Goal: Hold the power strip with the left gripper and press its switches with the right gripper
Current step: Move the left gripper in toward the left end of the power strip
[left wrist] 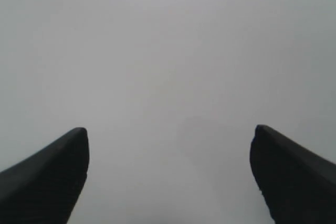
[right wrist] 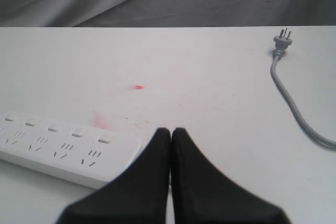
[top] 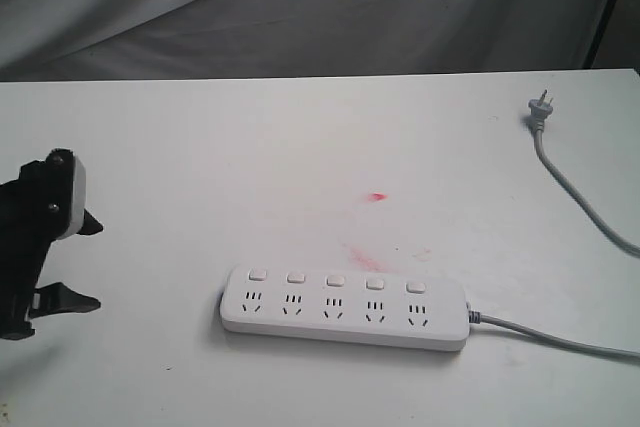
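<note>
Power strip (top: 345, 307) lies flat on the white desk (top: 200, 147), switches (top: 335, 280) facing up, nothing touching it. Left gripper (top: 98, 265) sits well off its rounded end, jaws wide apart, empty. Right gripper (right wrist: 171, 129), jaws pressed together, near the cord end.

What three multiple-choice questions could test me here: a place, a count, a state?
1. Where is the plug, relative to the power strip? A) plugged into it B) apart from it, far right on the table C) under it
2. How many switches does it have? A) three B) five C) seven
3. How is the right hand? A) wide open B) gripping the plug C) shut, empty
Answers: 1 B: it lies near the far edge. 2 B: five in a row. 3 C: its fingers meet, nothing between.
</note>
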Tool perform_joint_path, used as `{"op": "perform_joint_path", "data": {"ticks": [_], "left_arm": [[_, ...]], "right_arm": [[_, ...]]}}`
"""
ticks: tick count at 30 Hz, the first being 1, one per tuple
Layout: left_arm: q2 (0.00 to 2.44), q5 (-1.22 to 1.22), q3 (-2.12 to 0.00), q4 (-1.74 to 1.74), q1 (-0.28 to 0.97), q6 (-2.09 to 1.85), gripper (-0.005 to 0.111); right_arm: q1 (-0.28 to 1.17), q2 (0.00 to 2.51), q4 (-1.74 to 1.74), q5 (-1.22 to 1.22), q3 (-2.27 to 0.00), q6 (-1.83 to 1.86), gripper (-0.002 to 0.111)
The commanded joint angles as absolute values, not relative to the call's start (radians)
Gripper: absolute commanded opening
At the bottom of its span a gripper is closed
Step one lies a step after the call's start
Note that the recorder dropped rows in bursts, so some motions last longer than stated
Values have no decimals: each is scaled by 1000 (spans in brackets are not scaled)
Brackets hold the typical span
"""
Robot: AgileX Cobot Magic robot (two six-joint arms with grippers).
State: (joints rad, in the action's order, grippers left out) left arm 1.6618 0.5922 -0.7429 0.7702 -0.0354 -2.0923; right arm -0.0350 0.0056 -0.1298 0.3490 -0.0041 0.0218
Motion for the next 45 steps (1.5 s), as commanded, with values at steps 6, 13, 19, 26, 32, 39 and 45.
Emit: {"op": "perform_joint_path", "data": {"ticks": [6, 13, 19, 26, 32, 39, 45], "left_arm": [[1680, 514, -738, 892, 51, -2093, 79], [1680, 614, -795, 916, 51, -2093, 79], [1700, 800, -853, 945, 51, -2093, 79], [1809, 807, -868, 971, 51, -2093, 79], [1892, 818, -921, 980, 51, -2093, 79], [1920, 949, -972, 993, 65, -2093, 79], [1921, 874, -969, 932, 175, -2093, 79]], "right_arm": [[-30, 0, -130, 344, 0, 24, 0], [-30, 0, -130, 344, 0, 24, 0], [-30, 0, -130, 344, 0, 24, 0], [-30, 0, -130, 344, 0, 24, 0], [-30, 0, -130, 344, 0, 24, 0], [-30, 0, -130, 344, 0, 24, 0], [-30, 0, -130, 344, 0, 24, 0]]}}
